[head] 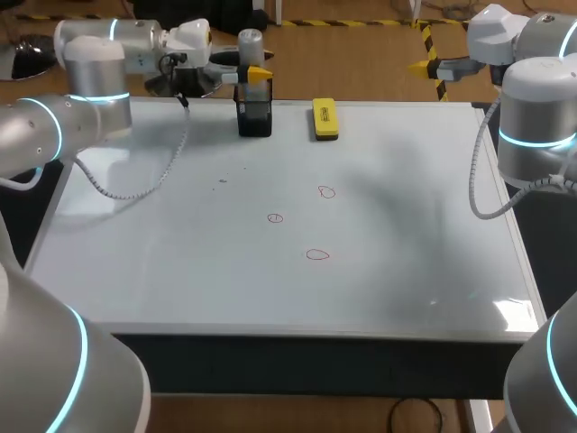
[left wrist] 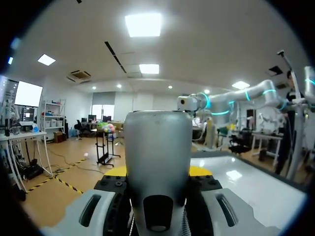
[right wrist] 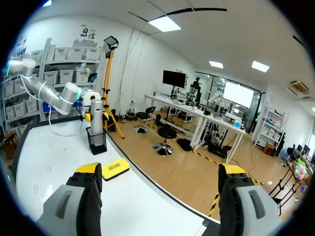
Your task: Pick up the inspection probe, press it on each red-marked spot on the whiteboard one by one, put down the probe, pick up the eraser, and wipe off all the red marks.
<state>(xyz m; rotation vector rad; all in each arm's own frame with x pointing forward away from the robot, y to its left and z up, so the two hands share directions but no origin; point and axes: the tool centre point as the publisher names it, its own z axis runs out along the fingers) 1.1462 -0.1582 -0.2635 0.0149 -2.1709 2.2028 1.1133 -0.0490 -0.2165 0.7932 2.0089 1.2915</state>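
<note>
Whiteboard (head: 180, 271), red circles (head: 275, 217); left gripper (head: 253, 78) around probe (head: 251, 43)

Head camera: fixed, high and behind me, looking down on the whole whiteboard (head: 180, 271). My left arm (head: 81, 117) enters from the left, my right arm (head: 536, 117) from the right.

Left wrist camera: low at the board's far edge, facing level across it. The probe (left wrist: 157, 162) stands very close and fills the middle; my right arm shows beyond.

Right wrist camera: off the board's far right corner, set well back. It looks along the far edge past the eraser (right wrist: 114, 168) to the holder (right wrist: 97, 140) and my left arm.

Head and right wrist share eraser, holder, red marks (right wrist: 49, 169). Head and left wrist share probe and board surface.
</note>
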